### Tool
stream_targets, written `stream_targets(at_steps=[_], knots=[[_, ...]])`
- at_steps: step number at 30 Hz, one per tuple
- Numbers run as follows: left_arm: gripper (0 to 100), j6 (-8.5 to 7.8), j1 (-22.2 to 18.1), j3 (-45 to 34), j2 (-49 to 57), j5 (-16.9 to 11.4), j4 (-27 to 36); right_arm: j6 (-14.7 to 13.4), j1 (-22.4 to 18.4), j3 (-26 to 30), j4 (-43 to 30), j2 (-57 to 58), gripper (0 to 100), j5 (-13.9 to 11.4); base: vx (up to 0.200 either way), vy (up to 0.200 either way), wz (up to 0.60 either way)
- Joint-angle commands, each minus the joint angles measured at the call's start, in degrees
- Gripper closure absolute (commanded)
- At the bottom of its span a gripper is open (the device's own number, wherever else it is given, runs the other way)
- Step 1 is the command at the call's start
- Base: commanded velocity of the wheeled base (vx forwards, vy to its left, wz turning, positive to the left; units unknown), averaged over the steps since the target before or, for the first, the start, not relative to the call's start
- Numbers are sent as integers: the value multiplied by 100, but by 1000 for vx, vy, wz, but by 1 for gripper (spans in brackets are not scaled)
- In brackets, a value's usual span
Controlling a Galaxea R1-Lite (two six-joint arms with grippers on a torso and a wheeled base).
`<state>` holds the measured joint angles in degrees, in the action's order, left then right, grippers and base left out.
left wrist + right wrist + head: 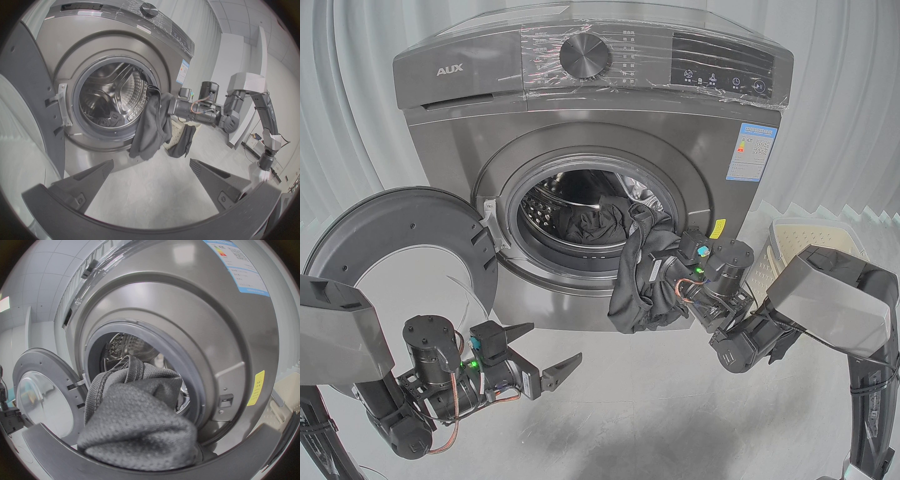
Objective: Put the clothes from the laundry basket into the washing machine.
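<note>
My R tool [653, 262] is clamped on a dark garment [634, 287] at the right rim of the washing machine [581, 131] opening; the cloth hangs down the front. Another dark piece [590, 225] lies in the drum. L tool [557, 340] sits low left, nr the door [400, 231], fingers apart. Far right: laundry basket [806, 240].
</note>
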<state>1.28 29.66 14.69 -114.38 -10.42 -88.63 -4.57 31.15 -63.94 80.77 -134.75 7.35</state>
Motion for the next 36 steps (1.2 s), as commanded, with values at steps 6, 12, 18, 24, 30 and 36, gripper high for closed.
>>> stream_targets(at_steps=[6,12,18,24,30,36], knots=[[0,92,-39,1264,-796,23,-6,-9,594,259,8,389,100,12,0,0,0],[0,92,-57,1669,-1086,-39,-6,-9,673,391,8,591,100,12,0,0,0],[0,92,-39,1994,-1218,-30,12,-9,832,479,17,705,100,3,0,0,0],[0,74,-48,2231,-1473,-12,12,-9,1210,646,26,802,100,3,0,0,0],[0,74,-4,2636,-1596,-56,12,-88,1482,690,17,837,100,30,0,0,0],[0,92,-57,3049,-1886,-48,12,-167,1526,857,26,846,100,38,0,0,0]])
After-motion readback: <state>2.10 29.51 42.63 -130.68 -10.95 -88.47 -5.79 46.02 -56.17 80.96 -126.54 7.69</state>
